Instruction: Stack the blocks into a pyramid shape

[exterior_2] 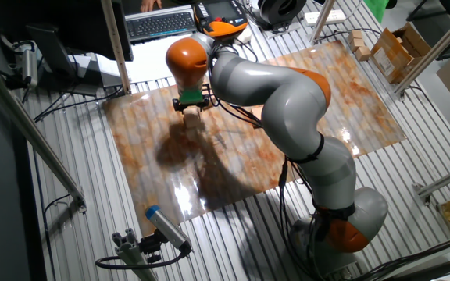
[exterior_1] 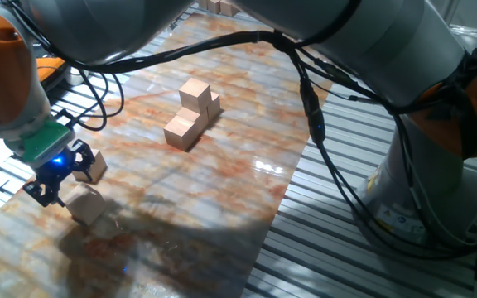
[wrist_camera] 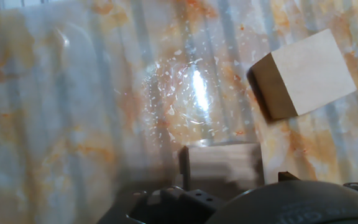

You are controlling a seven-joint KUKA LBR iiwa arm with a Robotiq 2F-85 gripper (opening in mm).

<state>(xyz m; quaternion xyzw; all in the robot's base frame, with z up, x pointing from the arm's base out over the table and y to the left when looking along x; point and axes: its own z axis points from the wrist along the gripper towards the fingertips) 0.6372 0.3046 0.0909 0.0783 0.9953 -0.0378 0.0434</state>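
The end effector (exterior_1: 60, 172) grips one wooden block (exterior_1: 94, 167) low over the marble-patterned tabletop (exterior_1: 222, 165); a loose block (exterior_1: 85, 204) lies just beside, the part-built pyramid (exterior_1: 192, 114) well apart at two o'clock.

In the hand view a blurred block (wrist_camera: 221, 163) sits partly behind the dark pincer housing at the bottom edge. In the other fixed view the arm (exterior_2: 280, 94) hides the stacked blocks, and the pincer's jaws are too small to judge
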